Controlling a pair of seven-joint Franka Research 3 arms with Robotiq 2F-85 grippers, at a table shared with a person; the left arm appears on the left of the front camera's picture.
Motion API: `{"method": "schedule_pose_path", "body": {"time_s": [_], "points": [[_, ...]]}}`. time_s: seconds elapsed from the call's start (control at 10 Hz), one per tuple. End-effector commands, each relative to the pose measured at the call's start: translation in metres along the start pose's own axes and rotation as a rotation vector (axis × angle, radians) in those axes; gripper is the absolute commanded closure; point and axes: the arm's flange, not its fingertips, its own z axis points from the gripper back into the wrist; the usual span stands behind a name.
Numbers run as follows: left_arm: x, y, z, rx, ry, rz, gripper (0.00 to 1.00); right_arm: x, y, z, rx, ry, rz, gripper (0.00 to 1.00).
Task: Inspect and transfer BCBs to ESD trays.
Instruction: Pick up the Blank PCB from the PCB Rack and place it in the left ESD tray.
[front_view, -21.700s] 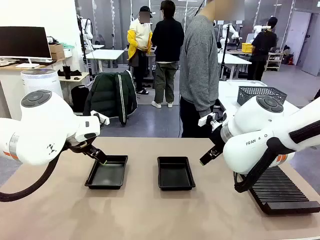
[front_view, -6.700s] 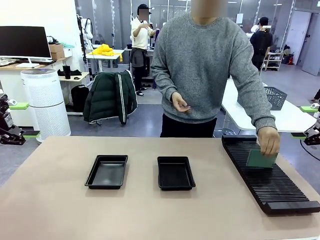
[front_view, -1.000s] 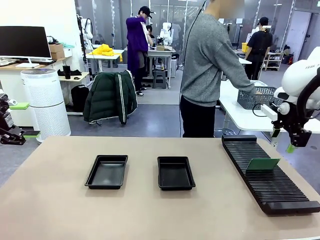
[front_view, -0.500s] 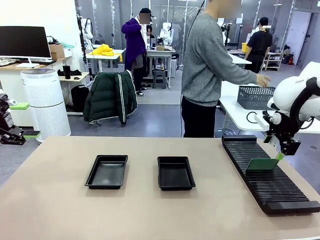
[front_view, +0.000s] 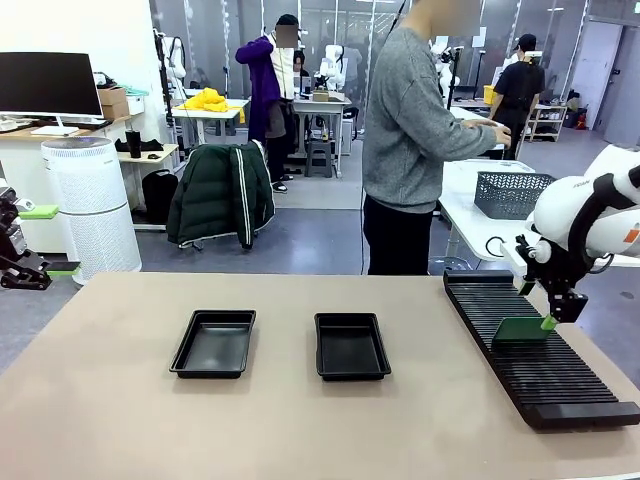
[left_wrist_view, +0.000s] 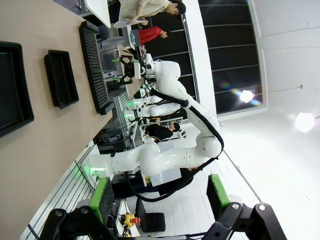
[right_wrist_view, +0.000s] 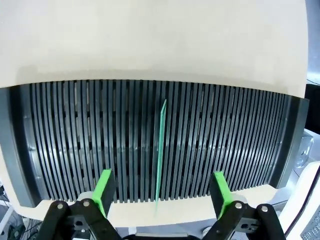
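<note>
Right gripper (front_view: 549, 320) is hovering over the rack (front_view: 560, 385), jaws spread apart, and the lone BCB (right_wrist_view: 161, 145) is standing on edge in a slot right between them, its long edge running along the slot. Left gripper (left_wrist_view: 160, 200), jaws apart too, is sitting far off, beyond the empty ESD trays (front_view: 214, 343).
</note>
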Motion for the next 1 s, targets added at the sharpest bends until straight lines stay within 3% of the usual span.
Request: {"method": "schedule_pose_path", "body": {"time_s": [0.0, 0.2, 0.4, 0.9], "points": [[-0.0007, -0.0011, 0.0007, 0.0, -0.003, -0.003, 0.0, 0.0027, 0.004, -0.0134, -0.046, -0.014, 0.013, 0.0], [-0.0007, -0.0011, 0.0007, 0.0, -0.003, -0.003, 0.0, 0.0018, 0.0057, -0.0194, -0.056, -0.016, 0.004, 0.0], [-0.0007, -0.0011, 0.0007, 0.0, -0.003, -0.003, 0.0, -0.0002, 0.0095, -0.0201, -0.06, -0.023, -0.002, 0.07], [-0.0007, -0.0011, 0.0007, 0.0, -0.003, -0.003, 0.0, -0.0033, 0.0092, -0.0233, -0.052, -0.017, -0.018, 0.4]]}}
